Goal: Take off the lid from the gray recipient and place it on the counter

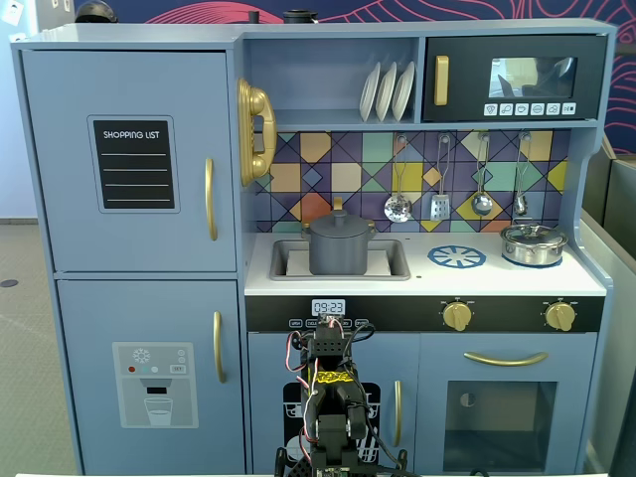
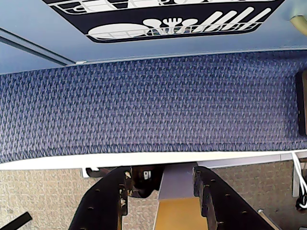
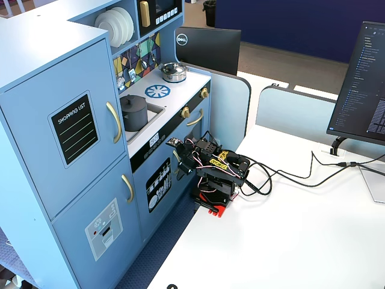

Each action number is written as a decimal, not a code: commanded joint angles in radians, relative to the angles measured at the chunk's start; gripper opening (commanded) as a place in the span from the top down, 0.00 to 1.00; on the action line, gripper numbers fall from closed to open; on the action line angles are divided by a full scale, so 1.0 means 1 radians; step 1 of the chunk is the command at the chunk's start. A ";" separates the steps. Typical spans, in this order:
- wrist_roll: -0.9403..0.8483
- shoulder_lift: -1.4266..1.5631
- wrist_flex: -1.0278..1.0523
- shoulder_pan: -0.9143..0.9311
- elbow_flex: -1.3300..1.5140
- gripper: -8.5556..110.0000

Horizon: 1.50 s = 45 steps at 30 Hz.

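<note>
Sitting on the gray recipient [image 1: 338, 248], the lid [image 1: 338, 225]; fingers [image 2: 108, 201] spread, empty

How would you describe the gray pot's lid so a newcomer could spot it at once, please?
On the blue toy kitchen's white counter, find the sunken sink below the gold phone. The tall gray pot stands in it, and the lid caps it: matte dark gray with a knob, unlike the shiny silver pan.
</note>
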 commanded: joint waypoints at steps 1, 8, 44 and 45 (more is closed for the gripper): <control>-0.015 -0.005 0.175 0.054 0.000 0.93; -0.015 -0.005 0.175 0.054 0.000 0.93; -0.124 -0.428 -1.048 0.071 -0.735 0.87; -0.123 -0.446 -1.065 0.071 -0.746 0.85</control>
